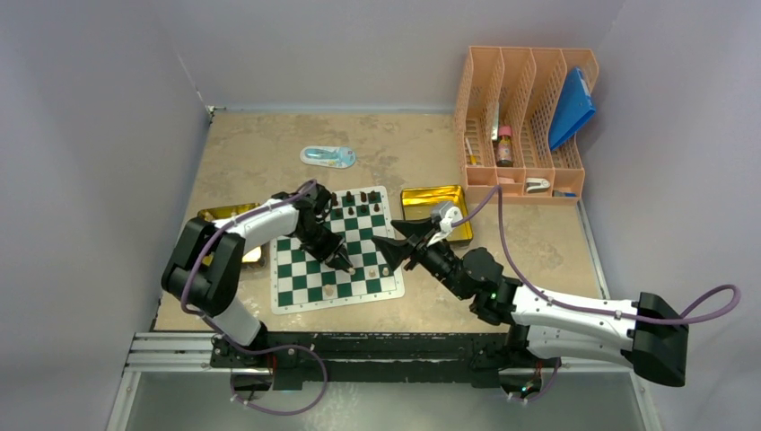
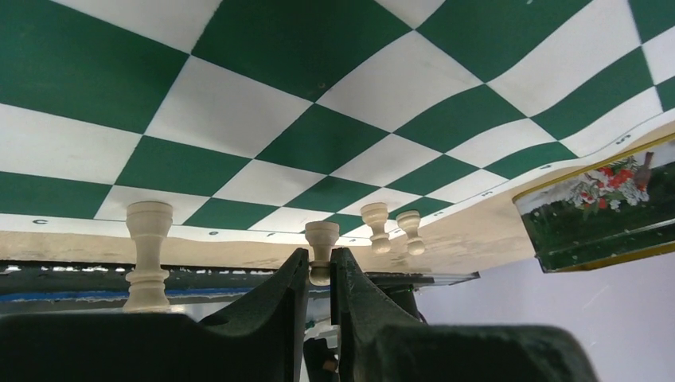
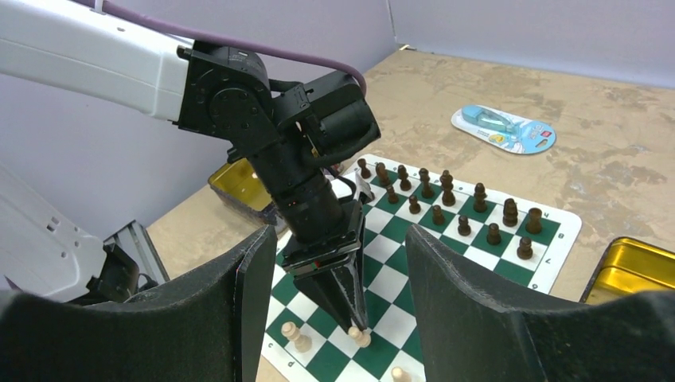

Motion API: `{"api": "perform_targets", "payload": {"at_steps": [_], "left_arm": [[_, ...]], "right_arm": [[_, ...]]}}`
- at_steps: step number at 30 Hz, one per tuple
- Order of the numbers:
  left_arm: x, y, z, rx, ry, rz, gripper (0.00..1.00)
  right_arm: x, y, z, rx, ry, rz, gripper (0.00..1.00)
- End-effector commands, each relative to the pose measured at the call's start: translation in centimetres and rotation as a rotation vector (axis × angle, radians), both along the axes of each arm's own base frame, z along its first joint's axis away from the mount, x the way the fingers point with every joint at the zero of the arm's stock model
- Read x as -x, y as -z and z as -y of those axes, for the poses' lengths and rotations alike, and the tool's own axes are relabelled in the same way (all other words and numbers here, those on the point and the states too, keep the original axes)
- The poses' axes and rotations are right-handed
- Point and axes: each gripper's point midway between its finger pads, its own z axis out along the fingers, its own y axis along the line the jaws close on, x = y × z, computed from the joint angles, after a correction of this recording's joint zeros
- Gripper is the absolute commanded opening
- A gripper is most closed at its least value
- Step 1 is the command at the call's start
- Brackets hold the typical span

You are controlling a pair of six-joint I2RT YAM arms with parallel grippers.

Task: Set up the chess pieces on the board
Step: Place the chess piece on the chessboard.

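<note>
Left hand (image 2: 320, 261): pressed in on one cream pawn (image 2: 321, 232), pinching its stem, at the second row from the near edge of the board (image 2: 318, 135). Other cream pieces (image 2: 148, 239) stand along that row and the nearer one, apart from it. Dark pieces (image 3: 446, 195) stand in the two far rows. My right hand (image 3: 341, 247) hangs spread above the board's near right part, holding nothing. The board lies flat on the surface (image 1: 404, 153) between two gold trays (image 1: 435, 202).

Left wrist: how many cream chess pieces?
4 cream pieces: tall one at left, one pinched in the left hand, two side by side right of it. More may be hidden.
</note>
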Motion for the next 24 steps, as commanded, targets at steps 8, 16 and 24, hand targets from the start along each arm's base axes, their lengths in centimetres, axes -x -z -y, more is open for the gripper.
{"api": "perform_targets", "payload": {"at_steps": [8,16,24], "left_arm": [[-0.9,-0.3,2.0,0.022,0.005,0.011,0.16],[-1.0,0.1,2.2,0.013,0.010,0.008,0.16],[-0.9,0.6,2.2,-0.008,0.008,-0.007,0.17]], "right_arm": [[-0.3,-1.3,0.8,-0.053,0.039,0.016,0.63],[-0.5,-1.3,1.4,-0.048,0.063,0.027,0.64],[-0.4,-1.8,2.2,-0.060,0.076,0.040,0.64]]}}
